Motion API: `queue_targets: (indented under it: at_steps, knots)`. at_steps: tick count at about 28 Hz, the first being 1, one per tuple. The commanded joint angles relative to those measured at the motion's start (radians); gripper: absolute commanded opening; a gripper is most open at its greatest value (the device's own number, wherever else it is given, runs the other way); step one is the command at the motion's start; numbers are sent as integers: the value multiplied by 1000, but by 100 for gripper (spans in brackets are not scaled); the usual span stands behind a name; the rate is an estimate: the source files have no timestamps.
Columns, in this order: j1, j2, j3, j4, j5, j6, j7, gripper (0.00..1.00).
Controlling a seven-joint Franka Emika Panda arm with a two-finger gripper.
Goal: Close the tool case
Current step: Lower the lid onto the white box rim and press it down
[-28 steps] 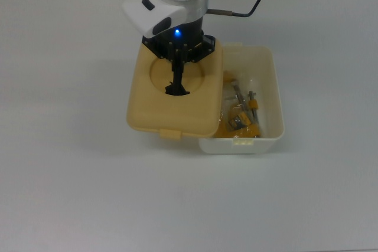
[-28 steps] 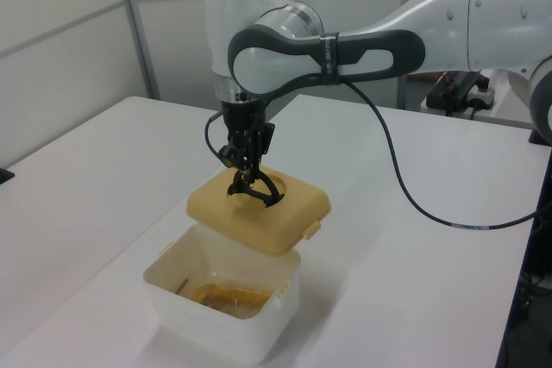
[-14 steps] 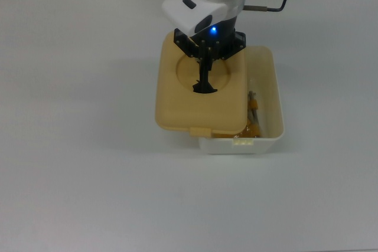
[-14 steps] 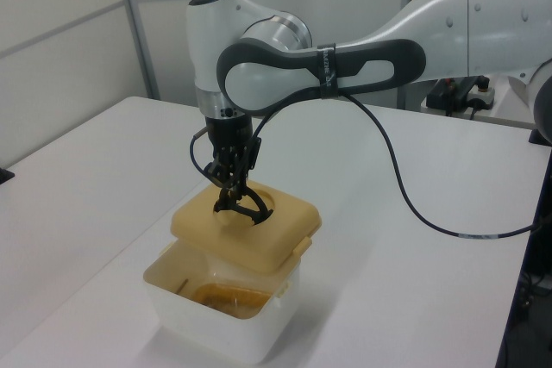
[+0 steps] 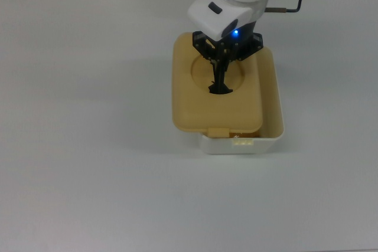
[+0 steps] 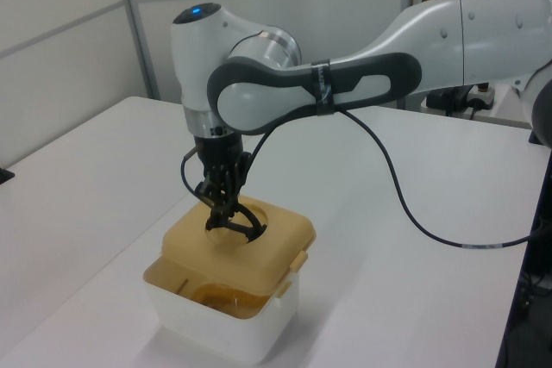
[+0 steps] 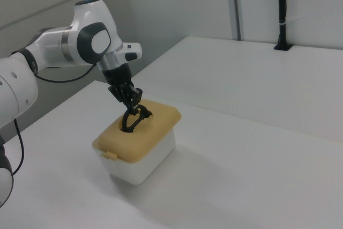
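One gripper [image 5: 220, 84] clamped one black handle [image 6: 235, 223] of one lid [image 5: 192, 107], offset toward nine o'clock over one tub [image 5: 273, 131].

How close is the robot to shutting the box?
Nearly there. The gripper has the tan plastic lid by its black handle and holds it over most of the white plastic tub. In the top view, the tub's right and lower edges are uncovered, so it has to slide across and press down.
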Motion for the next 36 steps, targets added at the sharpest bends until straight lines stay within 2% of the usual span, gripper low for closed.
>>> queue_targets:
  at_steps: [1,5,12,23,24,25,26,27,36]
  knots:
    - [31,31,1,27,-30,10,24,0]
    - [40,36,1,27,-31,35,38,0]
    - [65,57,1,29,-62,56,62,0]
    - [83,65,3,30,-64,65,73,0]
    - [83,65,3,32,-64,65,79,11]
    - [83,65,3,30,-65,65,82,33]
    - [83,65,1,30,-65,65,84,72]
    - [83,65,1,30,-65,64,84,100]
    - [83,62,0,30,-79,55,99,100]
